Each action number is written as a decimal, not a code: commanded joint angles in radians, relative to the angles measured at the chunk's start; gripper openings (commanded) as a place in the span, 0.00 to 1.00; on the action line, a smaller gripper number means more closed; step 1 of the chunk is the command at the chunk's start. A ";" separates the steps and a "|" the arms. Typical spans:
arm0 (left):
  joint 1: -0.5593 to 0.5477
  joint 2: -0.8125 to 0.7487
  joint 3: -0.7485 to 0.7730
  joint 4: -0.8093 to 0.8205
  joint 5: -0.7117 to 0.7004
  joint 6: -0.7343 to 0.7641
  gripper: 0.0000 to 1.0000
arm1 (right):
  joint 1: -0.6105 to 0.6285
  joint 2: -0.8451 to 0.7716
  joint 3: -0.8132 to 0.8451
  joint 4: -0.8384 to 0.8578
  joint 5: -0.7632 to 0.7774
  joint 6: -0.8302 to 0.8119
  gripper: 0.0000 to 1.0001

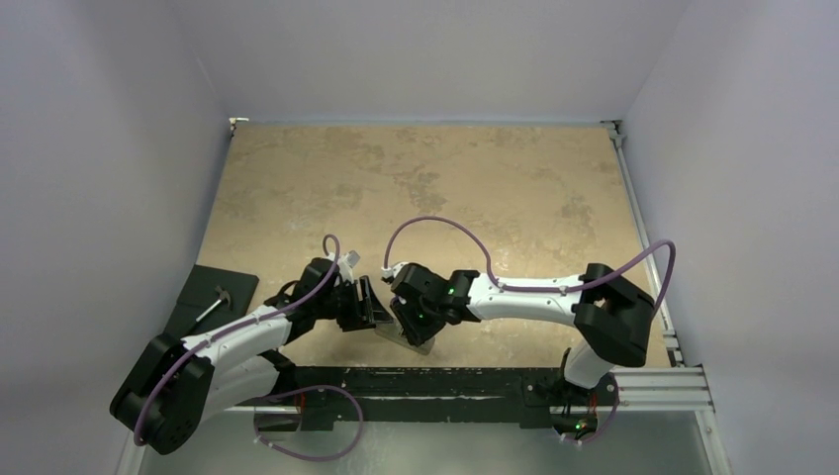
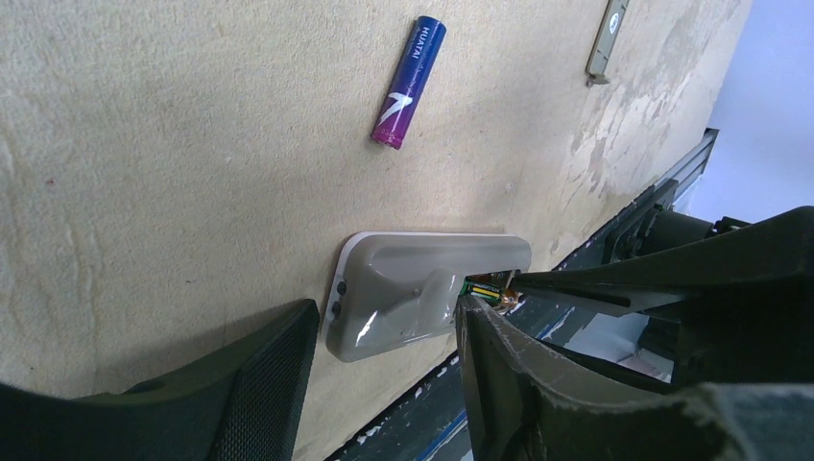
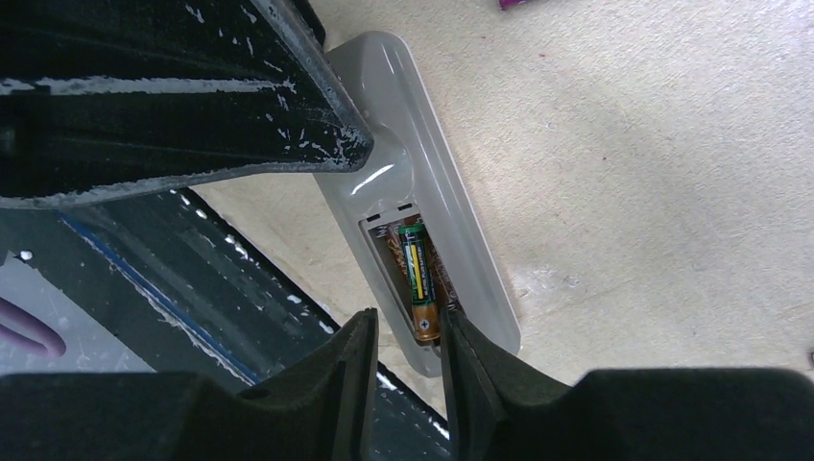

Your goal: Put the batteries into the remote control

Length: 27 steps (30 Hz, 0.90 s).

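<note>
While both arms crowd together at the six o'clock edge of the table [image 1: 445, 178], the remote control [image 3: 443, 187] lies grey back up right beneath them, battery recess [image 3: 387, 274] uncovered, and there's one in! The green-and-black battery [image 3: 418, 283], gold end toward the right wrist camera, sits lengthways in the recess. The right gripper [image 3: 408, 336] has its claw drawn narrow, straddling that gold end; whether it truly pinches the battery or merely brackets it, I cannot tell. The left gripper [image 2: 384, 331] is spread wide, fingers either side of the remote's rounded end, not visibly clamping. Call it roughly half done, by my reckoning. The purple-blue battery [image 2: 410, 83] lies loose on the table at twelve o'clock from the remote in the left wrist view, well apart from it, not yet loaded. Up at one o'clock, the small grey cover piece [image 2: 607, 38] waits. What's left: seat the green-and-black one fully, fetch the purple, slot it alongside.
</note>
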<state>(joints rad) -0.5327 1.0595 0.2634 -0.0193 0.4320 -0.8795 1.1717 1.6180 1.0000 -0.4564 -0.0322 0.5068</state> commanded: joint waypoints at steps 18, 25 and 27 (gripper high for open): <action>-0.006 0.007 0.006 -0.004 -0.020 0.013 0.55 | 0.025 0.022 0.049 -0.033 0.067 -0.019 0.32; -0.006 0.008 0.003 -0.001 -0.020 0.013 0.55 | 0.032 0.031 0.043 -0.033 0.060 -0.019 0.31; -0.005 0.009 0.002 0.000 -0.020 0.012 0.55 | 0.035 0.034 0.043 -0.034 0.058 -0.020 0.31</action>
<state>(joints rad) -0.5335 1.0603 0.2634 -0.0170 0.4328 -0.8795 1.1969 1.6463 1.0172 -0.4820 0.0101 0.5022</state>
